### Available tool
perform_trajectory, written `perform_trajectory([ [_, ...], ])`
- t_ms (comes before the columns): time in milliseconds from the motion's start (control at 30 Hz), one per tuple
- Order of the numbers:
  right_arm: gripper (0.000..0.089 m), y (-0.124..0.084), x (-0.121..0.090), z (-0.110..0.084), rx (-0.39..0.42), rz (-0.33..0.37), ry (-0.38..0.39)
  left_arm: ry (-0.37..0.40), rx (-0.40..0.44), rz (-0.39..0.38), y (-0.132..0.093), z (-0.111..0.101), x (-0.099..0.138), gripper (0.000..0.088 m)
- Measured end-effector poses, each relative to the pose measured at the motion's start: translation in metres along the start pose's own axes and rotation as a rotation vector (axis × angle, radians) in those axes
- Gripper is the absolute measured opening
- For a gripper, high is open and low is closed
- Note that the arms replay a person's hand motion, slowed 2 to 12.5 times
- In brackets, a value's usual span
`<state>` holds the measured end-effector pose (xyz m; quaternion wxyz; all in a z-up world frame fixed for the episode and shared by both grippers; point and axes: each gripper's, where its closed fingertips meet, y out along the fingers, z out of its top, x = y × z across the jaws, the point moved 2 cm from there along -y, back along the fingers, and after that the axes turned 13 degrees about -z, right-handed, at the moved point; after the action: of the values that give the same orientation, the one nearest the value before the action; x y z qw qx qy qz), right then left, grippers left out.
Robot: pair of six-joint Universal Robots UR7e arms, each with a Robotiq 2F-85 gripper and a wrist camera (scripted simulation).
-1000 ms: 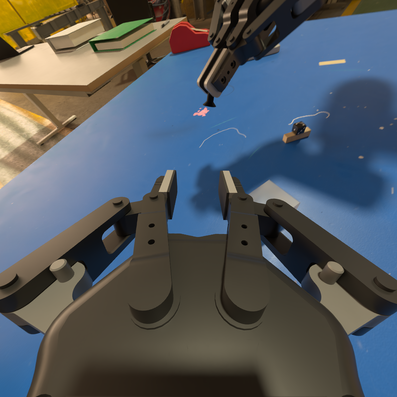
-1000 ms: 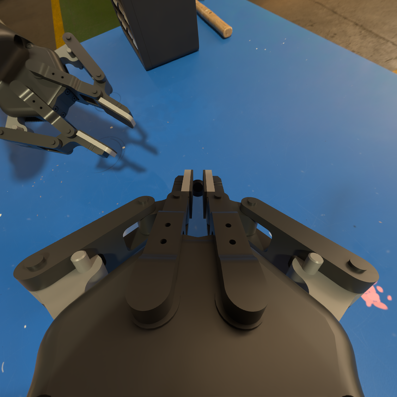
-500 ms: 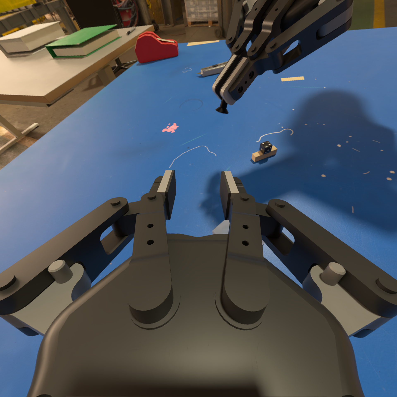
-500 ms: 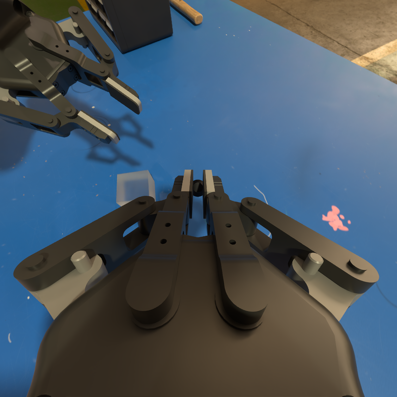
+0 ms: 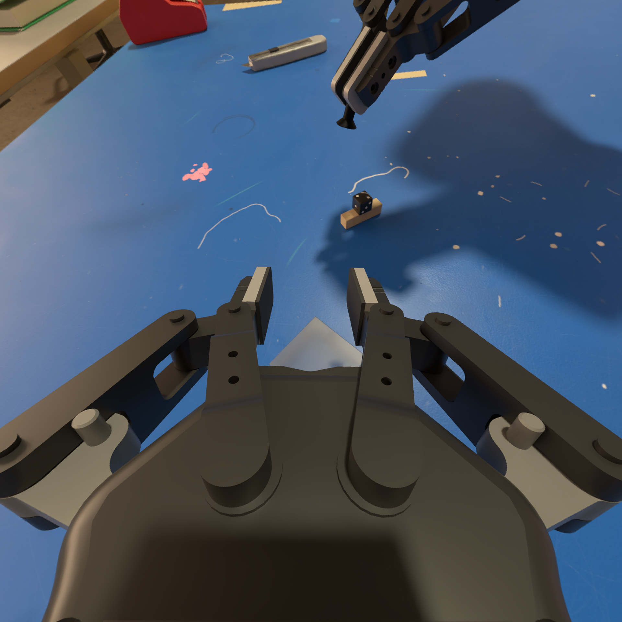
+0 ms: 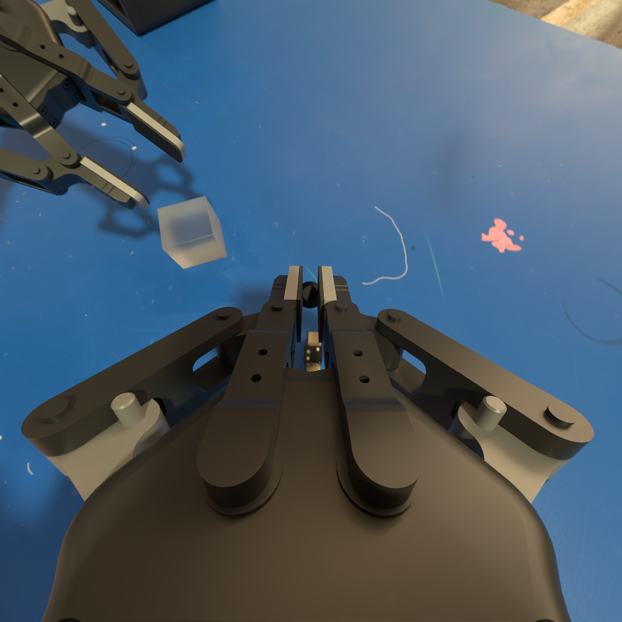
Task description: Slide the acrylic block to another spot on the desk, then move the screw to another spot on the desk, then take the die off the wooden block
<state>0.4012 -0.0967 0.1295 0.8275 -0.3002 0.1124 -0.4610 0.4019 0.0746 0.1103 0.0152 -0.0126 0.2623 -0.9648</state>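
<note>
A: What was the right gripper [image 6: 310,282] doing?

B: It was clenched on the black screw [image 5: 346,120], holding it in the air above the blue worktop [image 5: 101,235], head pointing down.

A: And the left gripper [image 5: 310,286]?

B: Its jaws were spread with nothing between them. The acrylic block [image 6: 191,231] sat on the worktop just beside its fingertips [image 6: 139,201], not touching them.

A: The die?

B: The black die [image 5: 362,202] rested on the wooden block [image 5: 350,218], well apart from the acrylic block and below the right gripper.

A: Anything else?

B: A grey utility knife [image 5: 286,53] and a red tape dispenser [image 5: 163,20] lay at the far edge.
</note>
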Motion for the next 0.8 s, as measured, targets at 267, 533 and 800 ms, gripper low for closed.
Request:
perform_trajectory([
  [267, 0.0079, -0.009, 0.002, -0.034, -0.06, -0.012, 0.027, -0.011, -0.042, -0.043, 0.012, -0.007, 0.017, 0.0405],
  [533, 0.0079, -0.01, 0.004, -0.073, -0.161, -0.057, 0.01, -0.033, -0.082, -0.078, 0.017, -0.014, 0.033, 0.0421],
  [800, 0.0079, -0.008, -0.001, -0.104, -0.226, -0.061, -0.011, -0.051, -0.125, -0.098, 0.032, -0.02, 0.052, 0.0439],
])
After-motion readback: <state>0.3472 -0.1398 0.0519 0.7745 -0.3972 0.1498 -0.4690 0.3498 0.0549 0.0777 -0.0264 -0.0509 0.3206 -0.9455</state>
